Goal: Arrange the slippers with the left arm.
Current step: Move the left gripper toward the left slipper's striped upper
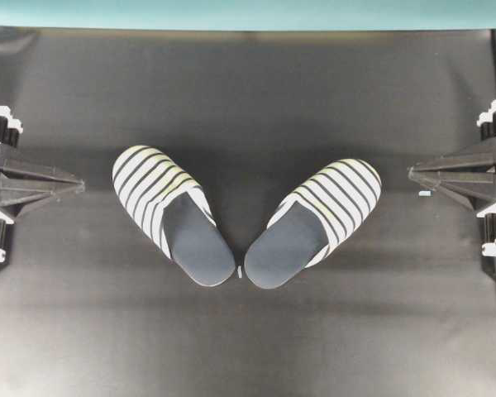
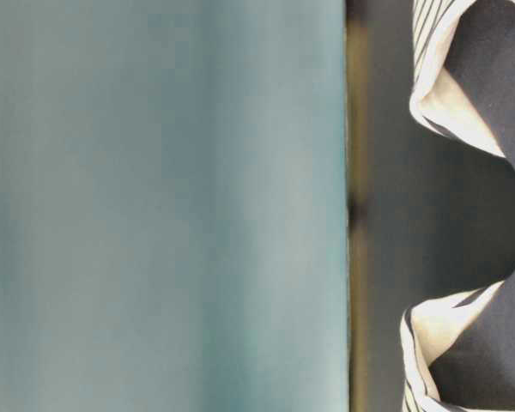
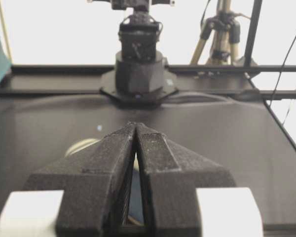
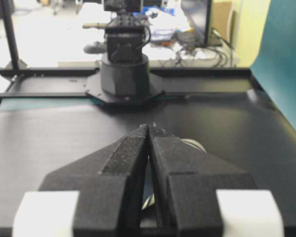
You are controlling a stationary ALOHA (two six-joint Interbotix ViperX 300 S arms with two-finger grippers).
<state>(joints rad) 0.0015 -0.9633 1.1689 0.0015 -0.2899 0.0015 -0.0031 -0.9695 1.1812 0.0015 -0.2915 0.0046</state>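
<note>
We see the left end effector (image 1: 81, 186) clenched on nothing, left of the slippers (image 1: 246, 217); the right end effector (image 1: 412, 172) likewise clenched, to their right. Both slippers lie mid-table (image 1: 248, 347), heels nearly touching, toes splayed apart.

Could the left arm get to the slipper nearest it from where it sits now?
Probably yes. The left gripper sits shut at the table's edge, pointing toward the left slipper, with only bare black mat between them and nothing in the way.
</note>
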